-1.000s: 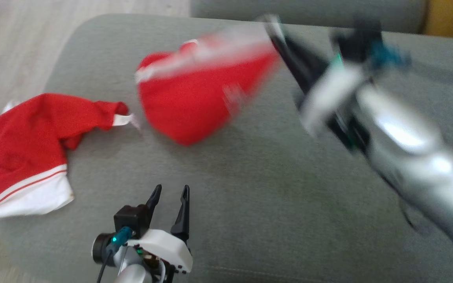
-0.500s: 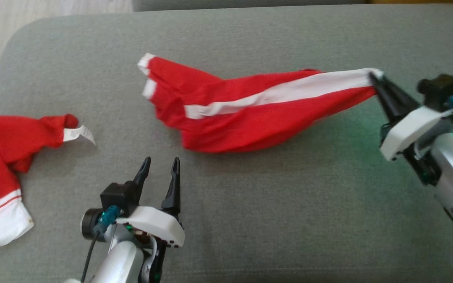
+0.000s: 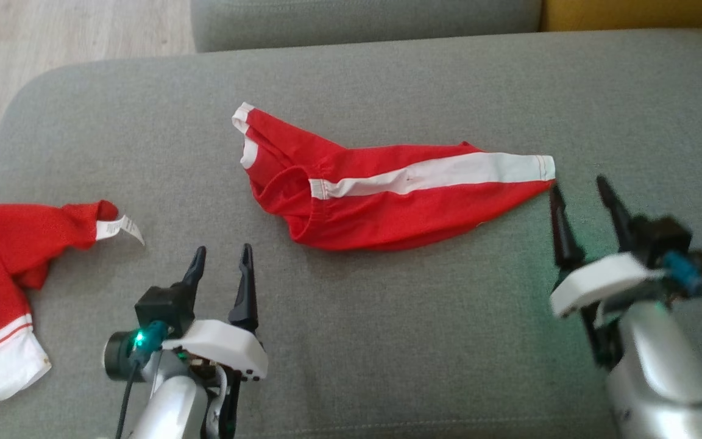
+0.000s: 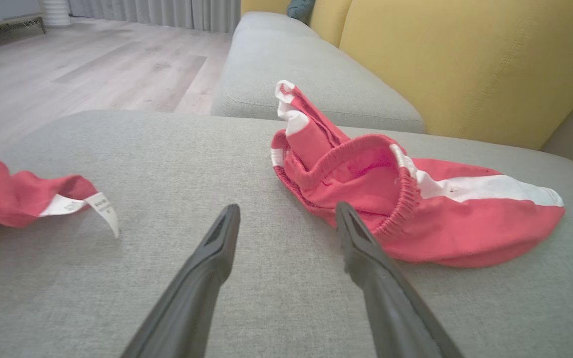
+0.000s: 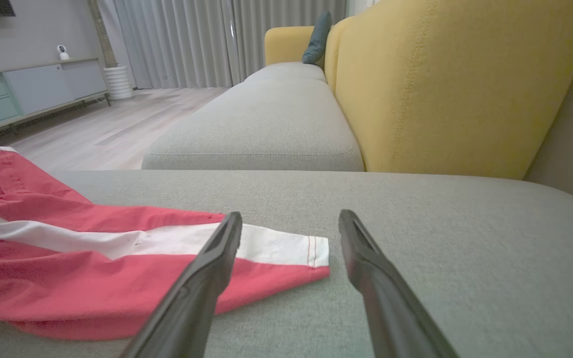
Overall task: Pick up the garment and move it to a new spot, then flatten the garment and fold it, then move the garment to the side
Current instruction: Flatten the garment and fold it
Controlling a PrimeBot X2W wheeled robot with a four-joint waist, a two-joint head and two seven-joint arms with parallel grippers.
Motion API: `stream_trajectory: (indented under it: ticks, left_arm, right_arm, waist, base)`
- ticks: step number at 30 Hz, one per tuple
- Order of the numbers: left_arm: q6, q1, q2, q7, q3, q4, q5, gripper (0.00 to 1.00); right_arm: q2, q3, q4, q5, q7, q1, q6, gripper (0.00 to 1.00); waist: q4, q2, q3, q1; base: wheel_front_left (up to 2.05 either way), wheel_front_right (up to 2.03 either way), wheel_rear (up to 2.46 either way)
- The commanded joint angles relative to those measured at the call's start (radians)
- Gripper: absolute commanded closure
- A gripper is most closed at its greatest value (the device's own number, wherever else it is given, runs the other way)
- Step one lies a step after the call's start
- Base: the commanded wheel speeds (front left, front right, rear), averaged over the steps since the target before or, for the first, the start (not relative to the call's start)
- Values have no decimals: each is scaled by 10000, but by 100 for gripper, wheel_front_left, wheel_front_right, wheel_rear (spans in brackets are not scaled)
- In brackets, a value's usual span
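Just ahead of the spread, empty right jaws lie the red shorts, bunched on the sofa seat — the left jaws, spread too, sit near the waistband. A pinch through both layers could lock in creases, and flattening may drag the cloth askew.

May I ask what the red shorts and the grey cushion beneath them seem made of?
Red shorts: soft matte fabric, perhaps cotton or polyester; it creases, waistband gathered. Grey cushion: matte woven upholstery, judging by its grain.
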Motion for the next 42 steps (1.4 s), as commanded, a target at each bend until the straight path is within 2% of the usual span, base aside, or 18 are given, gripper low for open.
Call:
stream_trajectory:
  ticks: [1, 4, 9, 17, 23, 31, 33, 42]
  left_arm:
    - [75, -161, 43, -122, 369, -263, 148, 0]
    - [225, -68, 43, -122, 493, -246, 363, 0]
    - [291, 150, 43, -122, 635, -139, 588, 0]
    - [361, 347, 43, -122, 732, -101, 600, 0]
    - [30, 32, 43, -122, 441, -362, 315, 0]
    - [-349, -1241, 43, -122, -277, -387, -388, 0]
    - [-353, -1637, 43, -122, -362, -283, -732, 0]
    - [-298, -2629, 43, -122, -544, 417, -1005, 0]
  right_arm:
    - [115, -16, -505, -196, -119, 24, 65, 0]
    - [498, -384, -1058, -617, -119, 575, 65, 0]
    - [663, -603, -1340, -795, -119, 1139, 65, 0]
    - [675, -72, -1495, -128, -120, 1512, 65, 0]
    - [676, 106, -1562, -53, -120, 1383, 65, 0]
    - [677, 480, -1705, 126, -120, 910, 65, 0]
    - [677, 566, -1698, 162, -120, 805, 65, 0]
    - [677, 760, -1755, 370, -120, 591, 65, 0]
  waist:
    - [-11, 0, -63, 0]
    - [-29, 0, -163, 0]
    - [-28, 0, -370, 0]
    - [-72, 0, -442, 0]
    - [-187, 0, -60, 0]
    - [-741, 0, 825, 0]
    - [-931, 0, 1026, 0]
    - [-1434, 0, 1528, 0]
  base:
    - [0, 0, 0]
    - [0, 0, 0]
    - [0, 0, 0]
    - [0, 0, 0]
    - [0, 0, 0]
    - [0, 0, 0]
    - [0, 0, 0]
    - [0, 0, 0]
